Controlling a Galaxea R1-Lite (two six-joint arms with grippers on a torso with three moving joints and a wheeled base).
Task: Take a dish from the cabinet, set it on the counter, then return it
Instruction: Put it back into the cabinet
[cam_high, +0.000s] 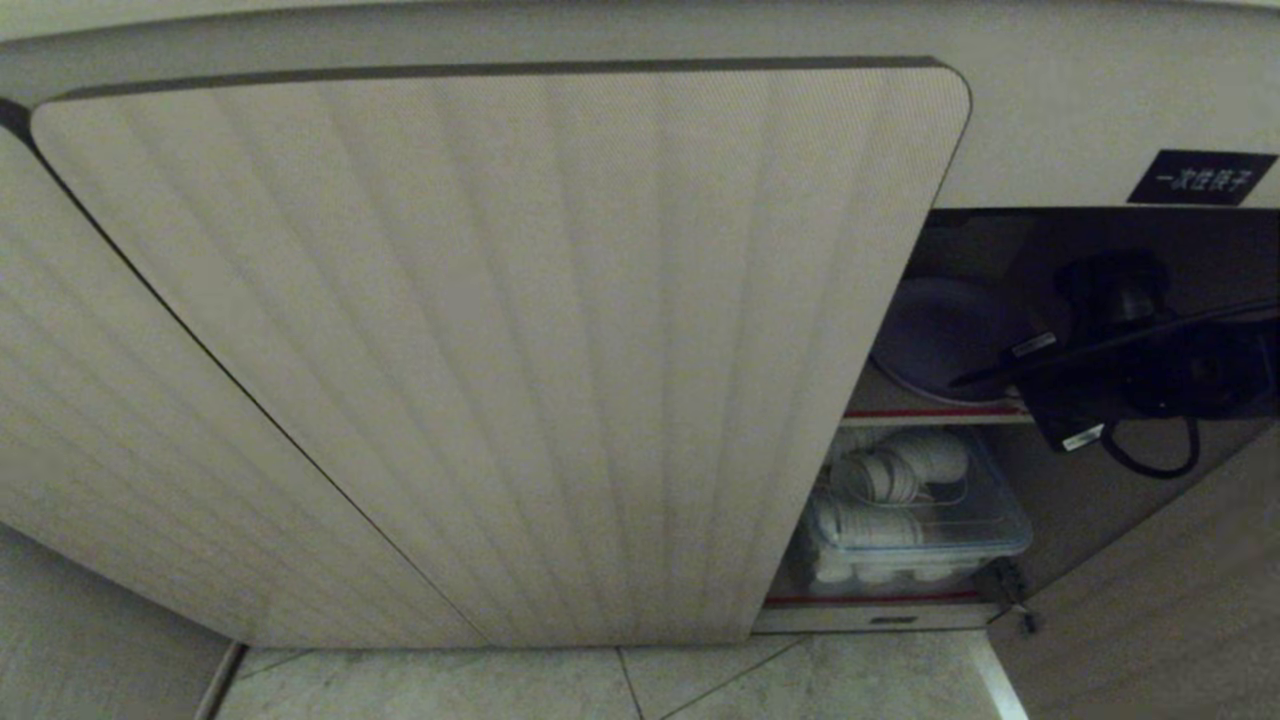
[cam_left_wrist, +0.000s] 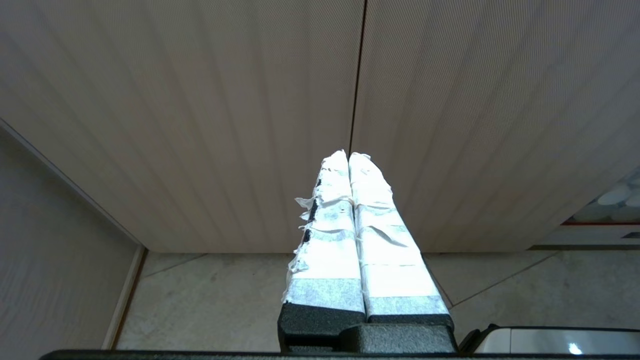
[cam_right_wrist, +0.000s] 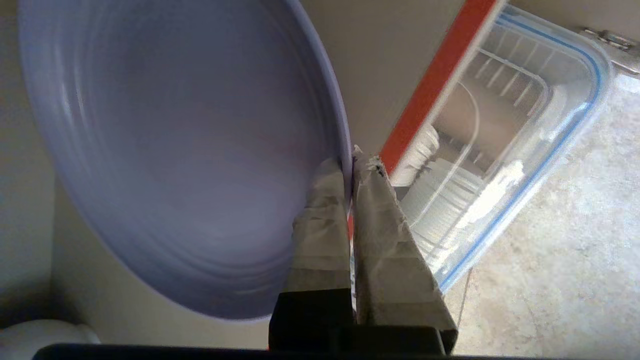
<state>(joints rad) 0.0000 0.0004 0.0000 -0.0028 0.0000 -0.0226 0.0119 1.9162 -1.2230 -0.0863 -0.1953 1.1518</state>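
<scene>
Lavender plastic is what your right arm holds: reading left to right, the left gripper (cam_left_wrist: 348, 156) idles with jaws pressed together before the ribbed doors, while the right gripper (cam_right_wrist: 352, 162) pinches the near rim of the dish (cam_right_wrist: 175, 150) on the cabinet's (cam_high: 500, 350) upper shelf (cam_high: 935, 413).

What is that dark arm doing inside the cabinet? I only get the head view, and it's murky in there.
Observer: The right gripper has its jaws shut on the rim of the dish, a lavender plate.
Operator: Where's the other arm?
Observer: The left gripper is outside the cabinet, jaws shut and empty, facing the closed ribbed doors.
Operator: And that box on the lower shelf?
Observer: The clear box has a blue seal round its rim.
</scene>
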